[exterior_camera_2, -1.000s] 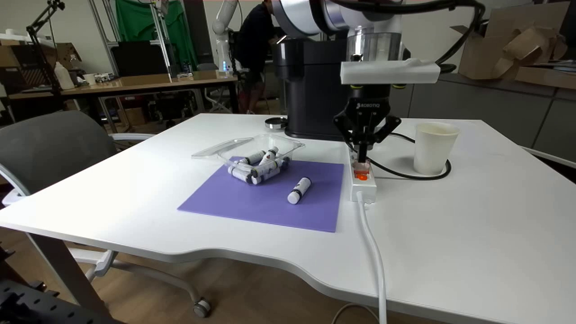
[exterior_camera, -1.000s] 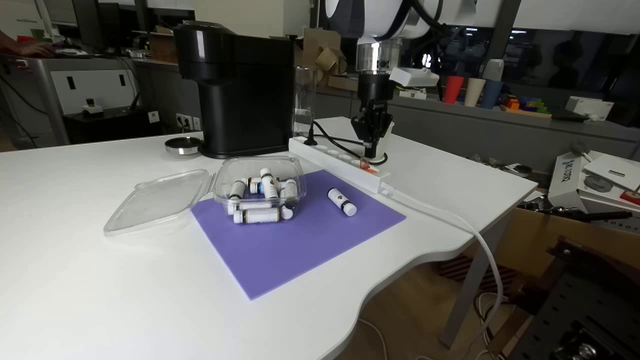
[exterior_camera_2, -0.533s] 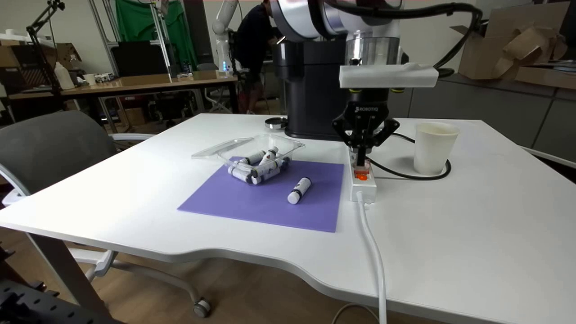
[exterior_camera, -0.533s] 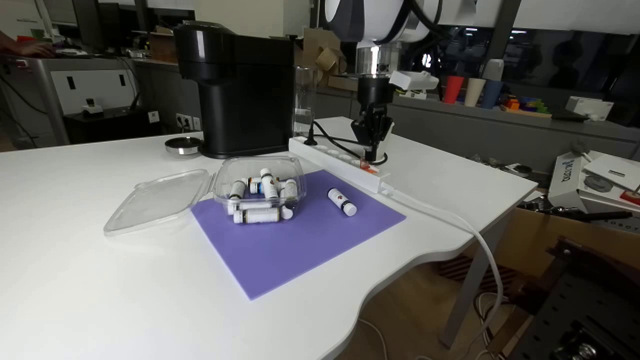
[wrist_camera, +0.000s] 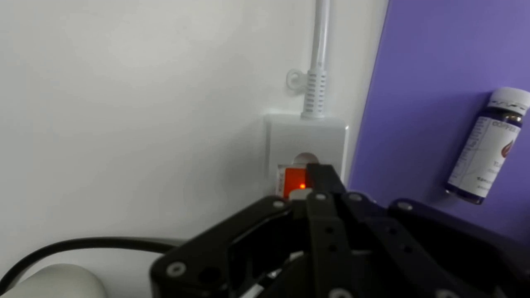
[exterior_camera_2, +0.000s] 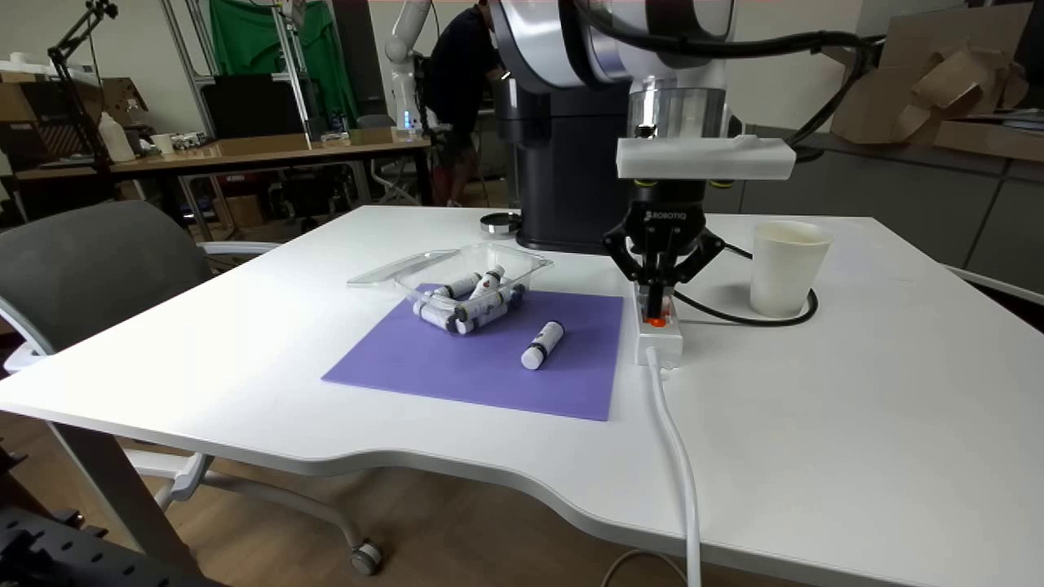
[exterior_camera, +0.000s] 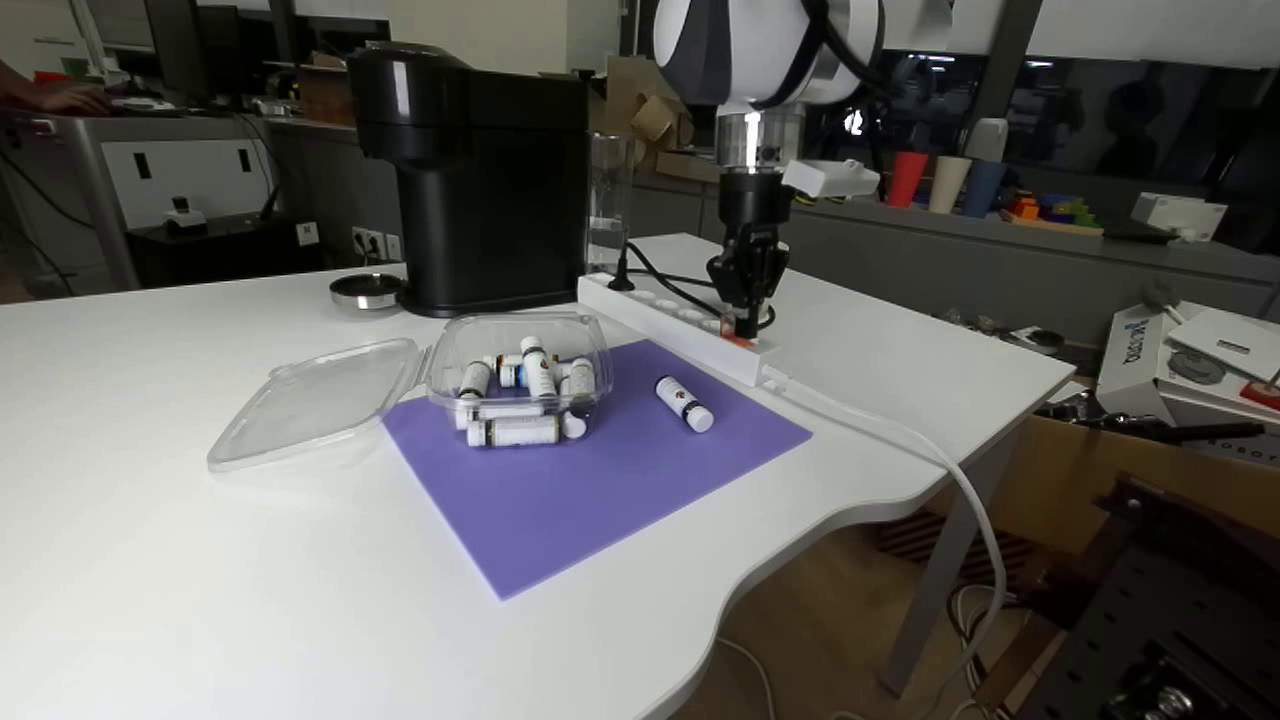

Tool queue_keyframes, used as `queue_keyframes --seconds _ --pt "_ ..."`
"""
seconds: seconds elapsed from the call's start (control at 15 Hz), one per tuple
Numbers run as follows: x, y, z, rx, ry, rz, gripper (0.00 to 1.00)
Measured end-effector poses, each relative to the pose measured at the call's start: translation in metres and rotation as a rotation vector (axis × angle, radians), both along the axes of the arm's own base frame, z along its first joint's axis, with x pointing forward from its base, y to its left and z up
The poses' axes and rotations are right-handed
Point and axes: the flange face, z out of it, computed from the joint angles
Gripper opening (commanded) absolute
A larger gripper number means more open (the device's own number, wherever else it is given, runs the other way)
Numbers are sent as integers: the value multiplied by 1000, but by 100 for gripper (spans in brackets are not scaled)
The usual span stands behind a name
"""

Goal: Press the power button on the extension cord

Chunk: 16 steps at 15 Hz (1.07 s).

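The extension cord (exterior_camera: 675, 328) is a long white strip on the table, its white cable (exterior_camera: 900, 430) running off the edge. It shows in both exterior views (exterior_camera_2: 661, 349) and its cable end in the wrist view (wrist_camera: 306, 134). The orange-red power button (wrist_camera: 292, 180) sits near that end, with a small bright glint; it shows partly in both exterior views (exterior_camera: 738, 341) (exterior_camera_2: 657, 322). My gripper (exterior_camera: 746, 330) is shut and empty, pointing down, its tips (exterior_camera_2: 654, 314) at the button. In the wrist view the fingertips (wrist_camera: 325, 176) cover the button's right part; I cannot tell how firmly they touch.
A purple mat (exterior_camera: 600, 500) lies beside the strip with a small bottle (exterior_camera: 685, 404) on it. A clear container (exterior_camera: 450, 360) holds several bottles. A black coffee machine (exterior_camera: 500, 190), a black cable (exterior_camera_2: 734, 324) and a paper cup (exterior_camera_2: 787, 269) are nearby.
My gripper has moved down and slightly toward the strip's cable end, bringing its shut tips onto the button area. They hide more of the button now. The other objects have not moved.
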Motion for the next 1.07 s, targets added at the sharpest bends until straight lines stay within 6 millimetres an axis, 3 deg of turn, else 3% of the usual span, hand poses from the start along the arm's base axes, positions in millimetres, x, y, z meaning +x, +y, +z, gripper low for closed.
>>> queue_keyframes --seconds 0.4,1.07 --pt "-3 -9 -6 -20 -3 5 0" --pt "6 -3 -6 -46 -52 37 0"
